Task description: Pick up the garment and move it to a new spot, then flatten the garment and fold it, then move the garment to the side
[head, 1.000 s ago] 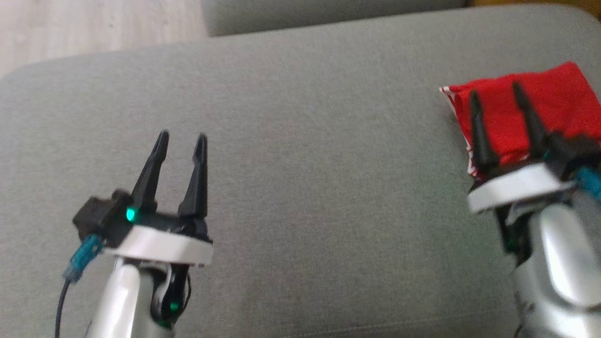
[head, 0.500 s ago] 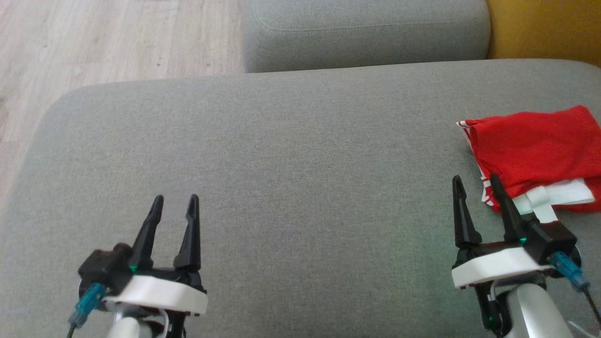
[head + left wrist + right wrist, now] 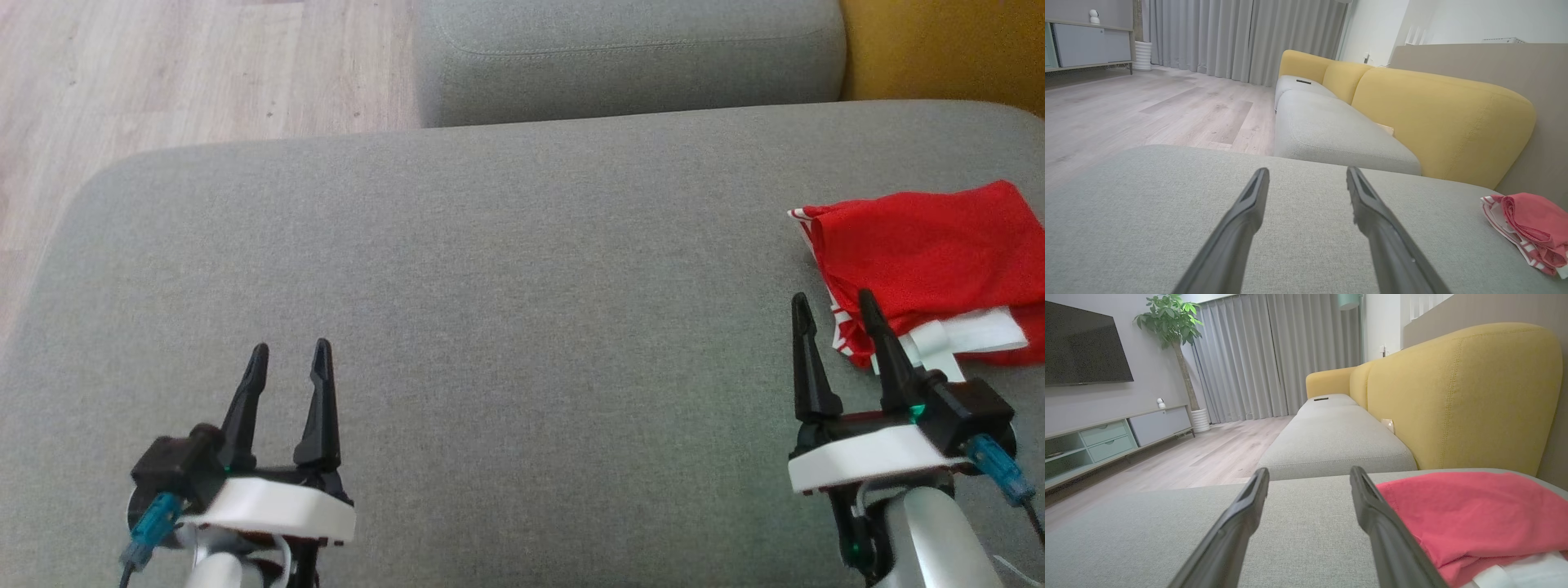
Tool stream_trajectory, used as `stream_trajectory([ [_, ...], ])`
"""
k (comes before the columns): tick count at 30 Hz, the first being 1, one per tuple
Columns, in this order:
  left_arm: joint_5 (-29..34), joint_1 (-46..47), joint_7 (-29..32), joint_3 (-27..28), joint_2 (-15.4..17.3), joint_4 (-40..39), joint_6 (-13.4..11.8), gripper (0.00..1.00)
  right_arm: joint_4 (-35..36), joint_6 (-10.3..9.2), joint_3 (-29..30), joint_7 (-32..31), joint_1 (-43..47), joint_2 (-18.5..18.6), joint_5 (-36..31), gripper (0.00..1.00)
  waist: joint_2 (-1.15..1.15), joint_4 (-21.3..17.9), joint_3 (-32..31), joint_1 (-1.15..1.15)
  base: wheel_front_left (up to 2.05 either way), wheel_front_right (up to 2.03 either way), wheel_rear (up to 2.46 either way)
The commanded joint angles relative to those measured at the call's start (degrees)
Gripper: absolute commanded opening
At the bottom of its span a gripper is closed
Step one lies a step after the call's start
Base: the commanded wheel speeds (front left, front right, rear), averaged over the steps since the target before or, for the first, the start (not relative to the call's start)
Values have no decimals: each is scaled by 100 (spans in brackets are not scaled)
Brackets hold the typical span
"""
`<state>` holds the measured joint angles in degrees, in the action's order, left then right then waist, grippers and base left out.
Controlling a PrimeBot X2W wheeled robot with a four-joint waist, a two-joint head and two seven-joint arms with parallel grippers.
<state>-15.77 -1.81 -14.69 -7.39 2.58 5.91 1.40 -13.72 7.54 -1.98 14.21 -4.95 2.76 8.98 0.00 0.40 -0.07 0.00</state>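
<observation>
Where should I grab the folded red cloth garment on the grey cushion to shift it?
Probably the near left corner of the folded red garment, where its striped layers stack into a thick edge. Come in low from its left with the open right gripper, which sits at that corner, sliding one finger beneath the stack.

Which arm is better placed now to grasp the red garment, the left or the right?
The right. The right gripper stands open just beside the red garment, while the left gripper, also open, is far across the grey cushion.
</observation>
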Motion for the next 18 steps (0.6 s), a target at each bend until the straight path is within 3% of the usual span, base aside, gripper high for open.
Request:
stream_trajectory([
  [1,53,184,-31,195,30,-154,-49,100,222,-5,-156,78,-120,12,-30,100,0,-1,3,0,0,0,0],
  [18,156,207,-31,202,30,-92,-115,100,192,-5,-205,78,-134,12,-4,100,0,-24,57,0,0,0,0],
])
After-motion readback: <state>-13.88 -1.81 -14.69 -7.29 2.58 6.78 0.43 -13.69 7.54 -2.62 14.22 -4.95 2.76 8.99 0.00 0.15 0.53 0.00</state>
